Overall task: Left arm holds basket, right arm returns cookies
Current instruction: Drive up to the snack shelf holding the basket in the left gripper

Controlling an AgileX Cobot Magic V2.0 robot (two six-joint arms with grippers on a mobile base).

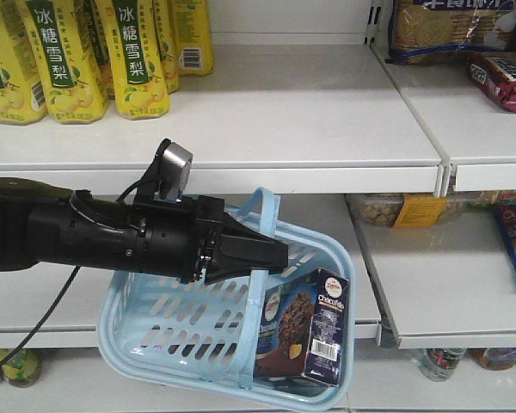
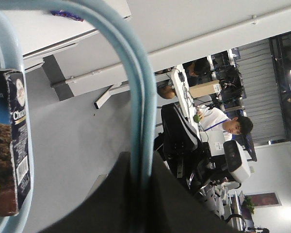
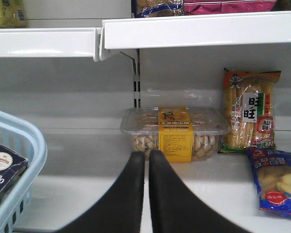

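White shop shelves [image 1: 310, 120] hold yellow bottles [image 1: 69, 60]. The left gripper [image 1: 275, 255] clamps the handle [image 1: 258, 301] of the basket [image 1: 155, 327]. The right gripper [image 3: 146, 155] is closed on nothing.

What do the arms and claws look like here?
The left arm is black, with cylindrical segments, a silver camera block on top and a black cable below, tapering to a pointed black left claw. The right claw has two smooth black fingers narrowing to rounded tips; the rest of that arm is out of view. No markings visible.
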